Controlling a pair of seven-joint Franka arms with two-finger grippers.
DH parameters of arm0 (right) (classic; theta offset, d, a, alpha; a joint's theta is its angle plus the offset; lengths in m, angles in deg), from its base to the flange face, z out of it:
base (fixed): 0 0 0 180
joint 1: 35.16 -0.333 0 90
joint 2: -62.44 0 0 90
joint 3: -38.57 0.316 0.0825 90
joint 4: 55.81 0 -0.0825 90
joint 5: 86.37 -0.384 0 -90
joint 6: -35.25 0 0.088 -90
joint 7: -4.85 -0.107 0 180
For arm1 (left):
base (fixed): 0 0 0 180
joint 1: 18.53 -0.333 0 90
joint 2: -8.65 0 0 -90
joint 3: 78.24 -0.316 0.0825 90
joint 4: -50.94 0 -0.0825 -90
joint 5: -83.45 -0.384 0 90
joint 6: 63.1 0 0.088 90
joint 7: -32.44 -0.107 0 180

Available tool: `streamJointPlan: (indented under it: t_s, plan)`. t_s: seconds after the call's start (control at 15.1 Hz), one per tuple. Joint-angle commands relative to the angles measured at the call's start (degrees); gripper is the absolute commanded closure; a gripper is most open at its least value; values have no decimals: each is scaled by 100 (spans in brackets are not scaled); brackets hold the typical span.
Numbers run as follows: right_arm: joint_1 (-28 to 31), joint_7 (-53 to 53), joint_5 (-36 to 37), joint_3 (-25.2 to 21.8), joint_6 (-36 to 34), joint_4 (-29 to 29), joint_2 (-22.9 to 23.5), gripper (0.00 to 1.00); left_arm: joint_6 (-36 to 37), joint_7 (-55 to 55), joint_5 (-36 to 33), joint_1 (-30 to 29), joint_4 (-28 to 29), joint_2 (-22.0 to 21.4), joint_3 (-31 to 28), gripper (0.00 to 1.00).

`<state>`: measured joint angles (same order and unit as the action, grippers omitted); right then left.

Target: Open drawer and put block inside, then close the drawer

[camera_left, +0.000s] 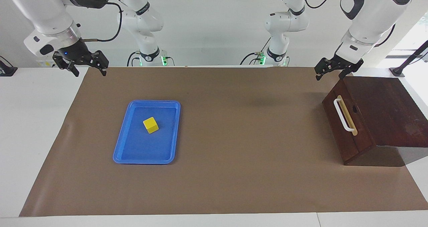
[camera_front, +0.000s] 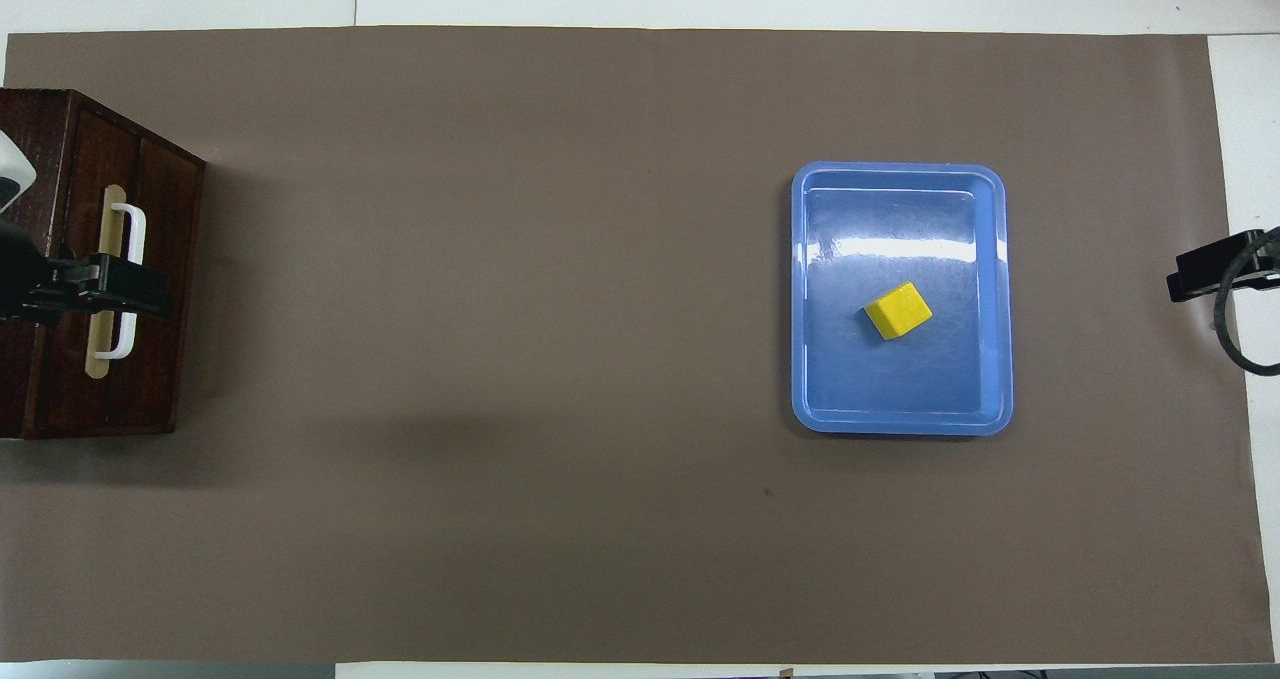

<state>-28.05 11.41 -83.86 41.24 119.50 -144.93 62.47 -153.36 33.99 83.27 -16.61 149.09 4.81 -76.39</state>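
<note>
Jaws of both grippers spread wide, empty. Facing view: we see left gripper raised over box corner nearest robots, clear of drawer; right gripper hangs at its own end of table, waiting. Drawer shut, white handle untouched. Block sits in blue tray.

Overhead view: we note left gripper overlapping handle only by height; block well apart from drawer, in tray. Our judgement: nothing done; opening, loading and closing all remain.
</note>
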Motion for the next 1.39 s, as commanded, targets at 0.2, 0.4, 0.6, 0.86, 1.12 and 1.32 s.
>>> streamJointPlan:
  t_s: [0.2,0.4,0.6,0.86,1.12,1.32]
  plan:
    - [36,152,-128,5,92,-35,-56,0,44,-23,98,-25,-15,-47,-9,0]
    - [54,152,-137,5,92,-35,-56,0,44,-23,98,-25,-15,-47,-9,0]
    - [54,152,-146,5,75,-43,-56,0,44,-23,98,-25,-15,-47,-9,0]
    - [36,-162,-233,5,101,-210,-73,0,44,-23,98,-25,-15,-47,-9,0]
    - [45,-1294,-716,5,435,-728,-118,0,52,-23,98,-25,-15,-47,-9,0]
    - [124,-2525,-1453,-3,522,-746,338,0,44,-23,98,-25,-15,-47,-9,0]
